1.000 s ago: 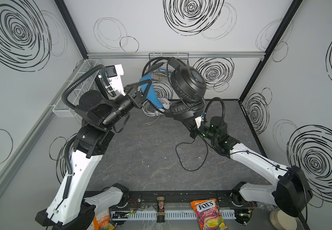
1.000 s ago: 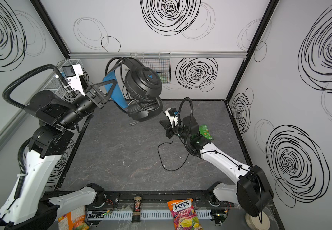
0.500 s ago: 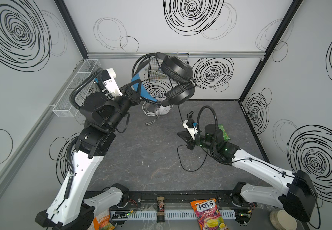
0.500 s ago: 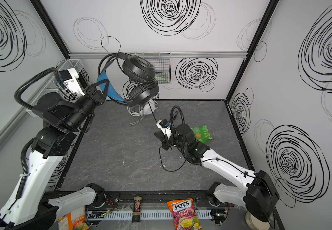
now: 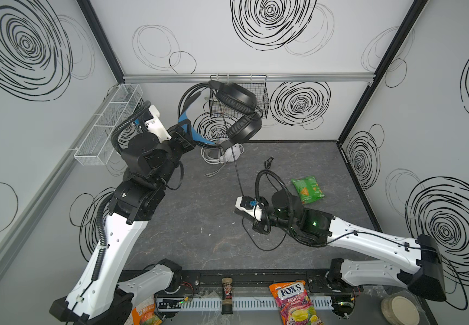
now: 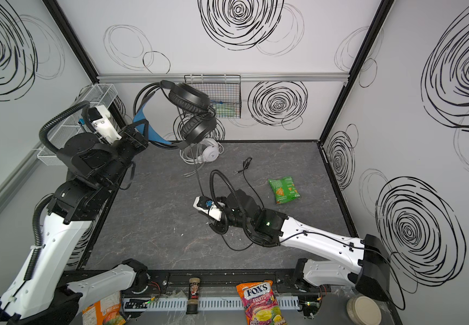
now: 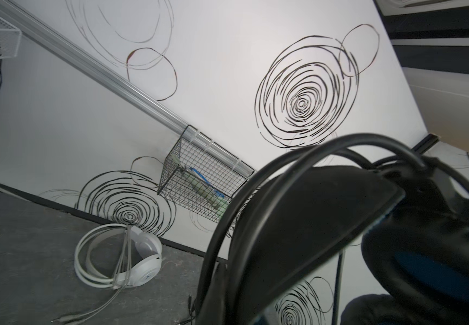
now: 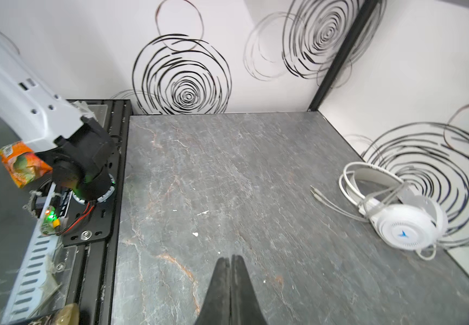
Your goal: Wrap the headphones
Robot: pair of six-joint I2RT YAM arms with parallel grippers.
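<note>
The left gripper [image 5: 186, 130], clenched on the headband of the black headphones [image 5: 236, 104], holds them aloft, and the black cable [image 5: 237, 171] runs taut down to the nearer, clenched right gripper [image 8: 230, 260], grasp unconfirmed.

Both top views looked down on the whole grey marbled tabletop [image 5: 199, 225]. The left wrist camera [image 5: 154, 123], against the black over-ear headset [image 7: 438, 242], faced the back wall [image 7: 227, 84]; the right wrist camera [image 5: 245, 204] looked low past the right claw [image 8: 230, 260]. Both wrist views shared the white over-ear headset [image 7: 146, 259].
</note>
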